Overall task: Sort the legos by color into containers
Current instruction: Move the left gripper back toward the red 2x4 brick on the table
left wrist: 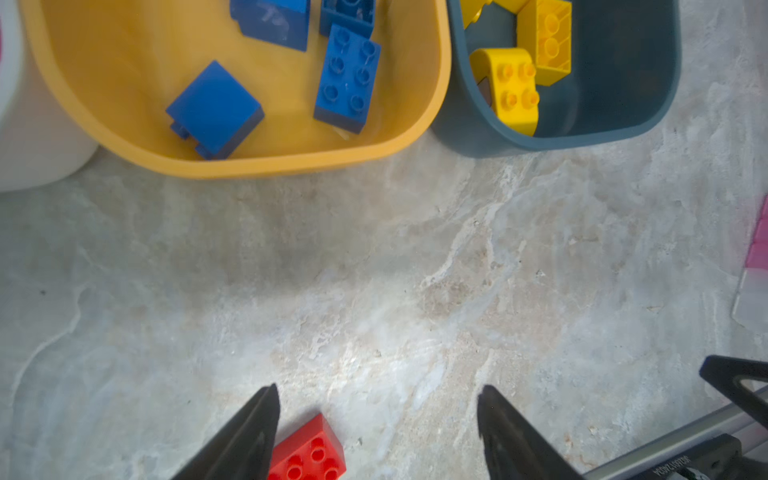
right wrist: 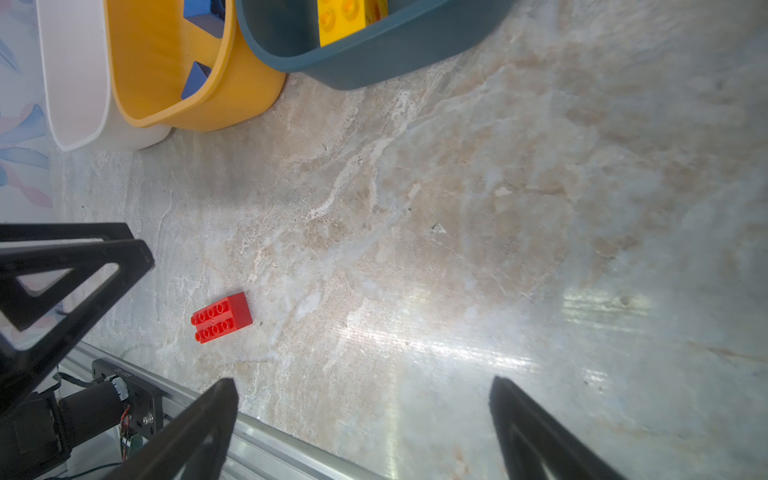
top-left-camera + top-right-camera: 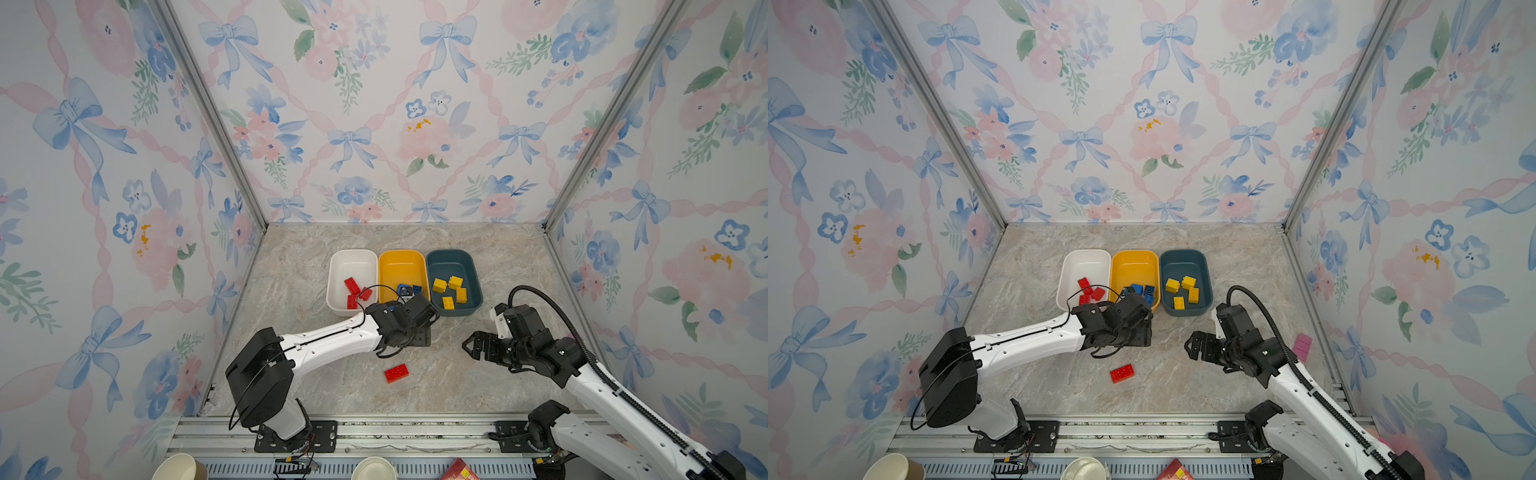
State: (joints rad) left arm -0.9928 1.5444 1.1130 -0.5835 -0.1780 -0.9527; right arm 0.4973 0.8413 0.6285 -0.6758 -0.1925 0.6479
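Note:
One red lego (image 3: 396, 372) lies loose on the marble table, near the front. My left gripper (image 1: 378, 392) hovers just behind it, open and empty; the brick (image 1: 309, 455) sits beside one fingertip. In both top views the left wrist hides those fingers. The white container (image 3: 353, 251) holds red legos (image 3: 352, 286). Blue legos (image 1: 347, 79) lie in the yellow-orange container (image 3: 401, 252), and yellow legos (image 3: 451, 289) in the teal container (image 3: 451, 251). My right gripper (image 3: 467, 345) is open and empty over bare table, to the right of the loose brick (image 2: 221, 318).
A pink block (image 3: 1302, 347) lies by the right wall. Along the front runs an aluminium rail (image 3: 374, 432) carrying both arm bases. Below it stand two paper cups (image 3: 178, 467) (image 3: 374, 469) and a red packet (image 3: 457, 471). Papered walls close in three sides.

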